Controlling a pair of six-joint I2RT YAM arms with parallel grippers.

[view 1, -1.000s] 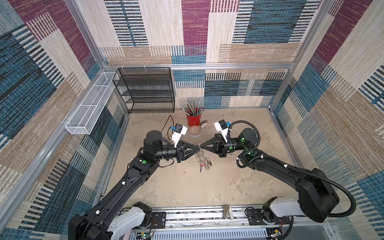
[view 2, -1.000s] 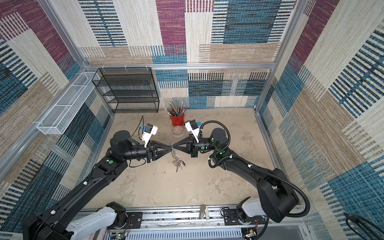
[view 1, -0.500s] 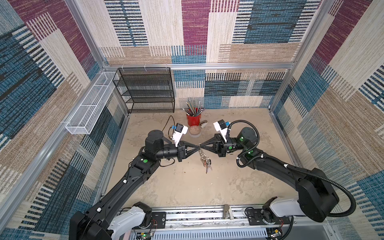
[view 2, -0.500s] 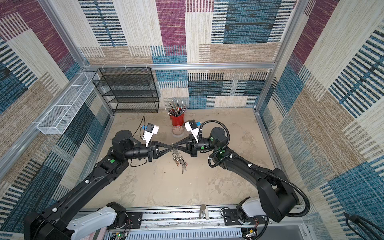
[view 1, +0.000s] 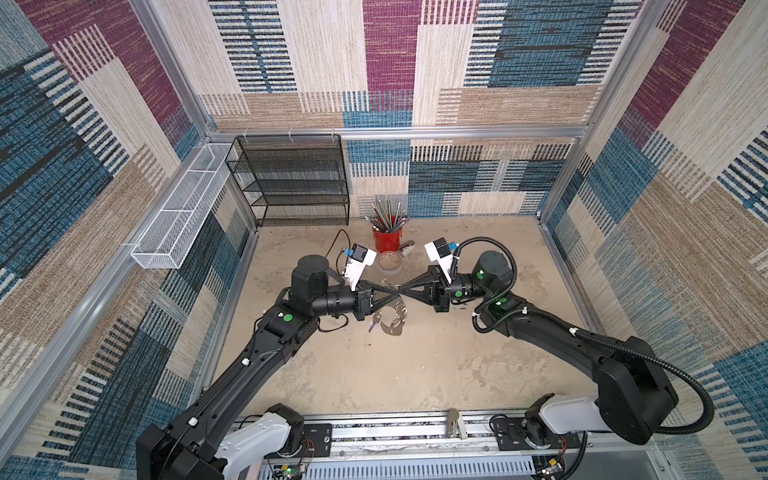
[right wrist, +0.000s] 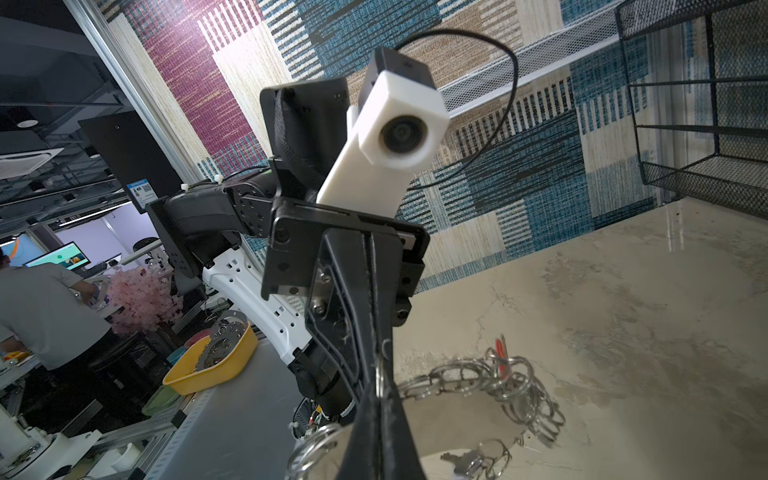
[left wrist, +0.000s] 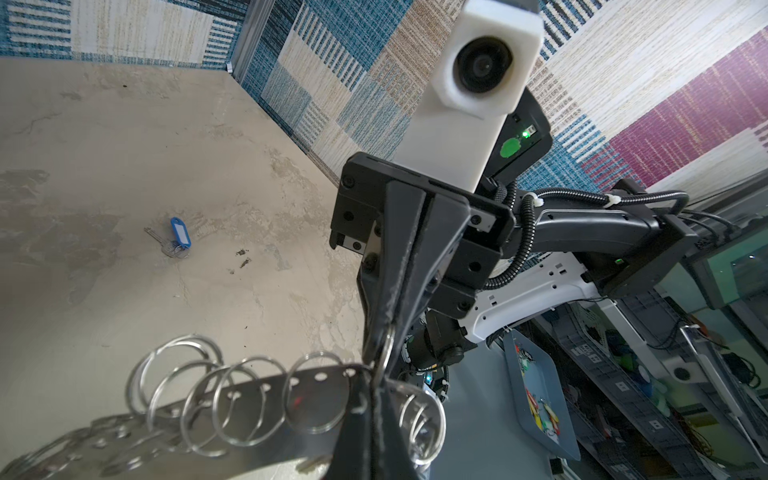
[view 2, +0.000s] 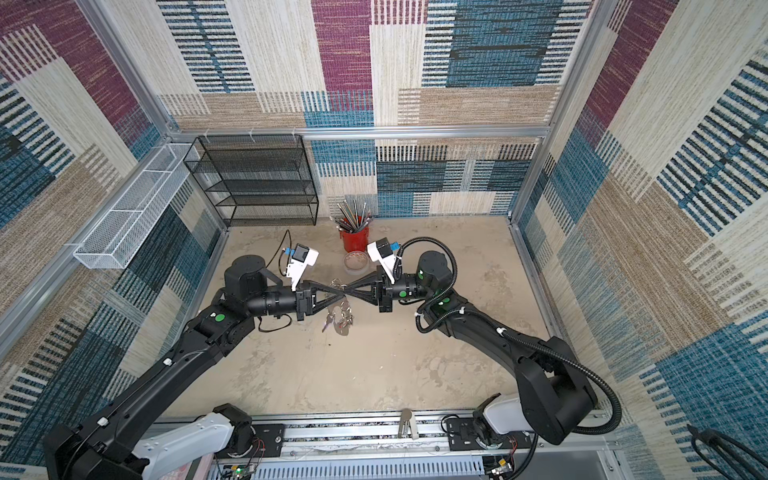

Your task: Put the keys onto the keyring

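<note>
The keyring [view 1: 392, 320], a flat grey crescent plate edged with silver split rings, hangs in the air at mid-table between both arms. My left gripper [view 1: 395, 296] and right gripper [view 1: 402, 289] meet tip to tip above it. In the left wrist view my left gripper [left wrist: 374, 378] is shut on the end of the keyring [left wrist: 249, 399]. The right gripper [right wrist: 379, 395] is shut on one of its split rings. A silver key [right wrist: 469, 461] dangles from the keyring [right wrist: 457, 411]. A blue-tagged key [left wrist: 179, 237] lies loose on the table.
A red cup of pencils [view 1: 387, 237] and a round tape roll [view 1: 390, 262] stand just behind the grippers. A black mesh shelf [view 1: 291, 178] fills the back left corner. A white wire basket [view 1: 178, 208] hangs on the left wall.
My left gripper still meets the right gripper tip to tip at the keyring. The keyring has swung a little; both arms stay near the same spot.
</note>
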